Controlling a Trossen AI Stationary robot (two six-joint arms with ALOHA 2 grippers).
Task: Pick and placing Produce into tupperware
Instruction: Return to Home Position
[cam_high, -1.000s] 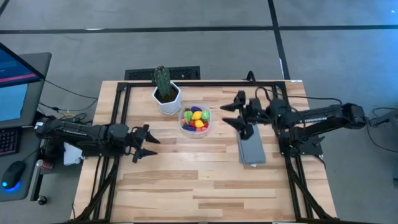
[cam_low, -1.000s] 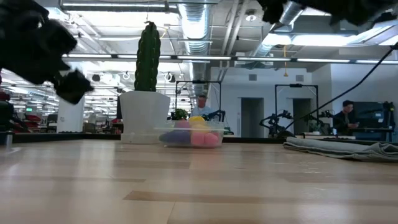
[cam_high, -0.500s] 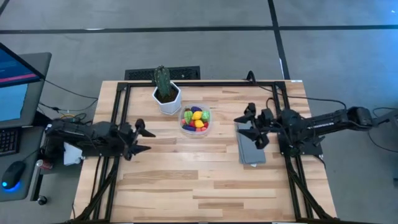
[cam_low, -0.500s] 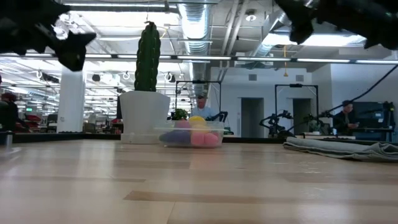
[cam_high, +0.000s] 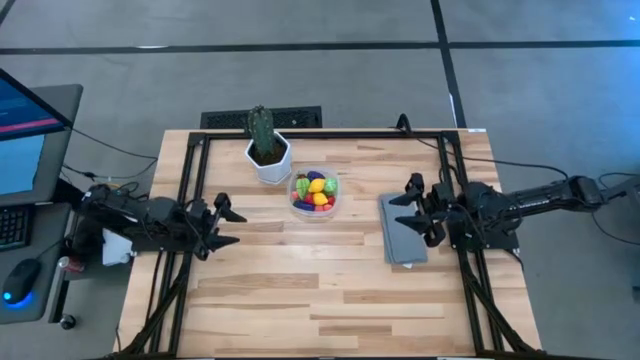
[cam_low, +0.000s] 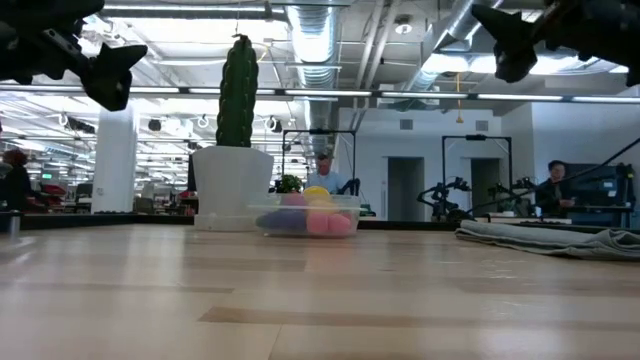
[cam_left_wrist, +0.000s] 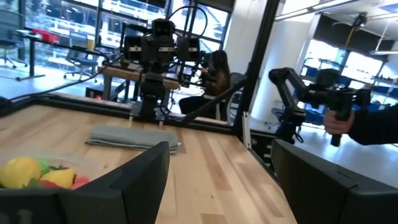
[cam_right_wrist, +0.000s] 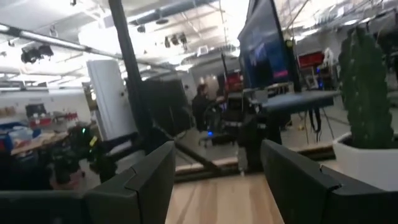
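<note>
The tupperware (cam_high: 293, 196) sits toward the far middle of the table (cam_high: 300, 290), and the produce (cam_high: 316, 190) lies heaped inside it: yellow, red, green, purple and pink pieces. No loose piece shows on the wood around it. Each piece looks light, small and rounded, probably smooth enough to squirt out of a loose pinch. A narrow grip across a piece's middle seems safest, coming straight down. The tupperware itself looks thin-walled and light. It would likely skid or tip under a sideways push, so its rim is the place to take it.

Just left of the tupperware and behind it stands the pot (cam_high: 272, 165) with the cactus (cam_high: 261, 128). To its right, apart from it, lies the cloth (cam_high: 402, 235).

Farther out, the right gripper (cam_high: 404, 204) hangs over the cloth's outer side, jaws spread wide and empty. The left gripper (cam_high: 240, 228) is well to the tupperware's left, near the table edge, also spread and holding nothing.

Against a second ago, both arms have drawn back from the tupperware. The right gripper then stood over the cloth's end close to it, and the left gripper reached further in. The tupperware, produce, pot and cloth lie as they did.
</note>
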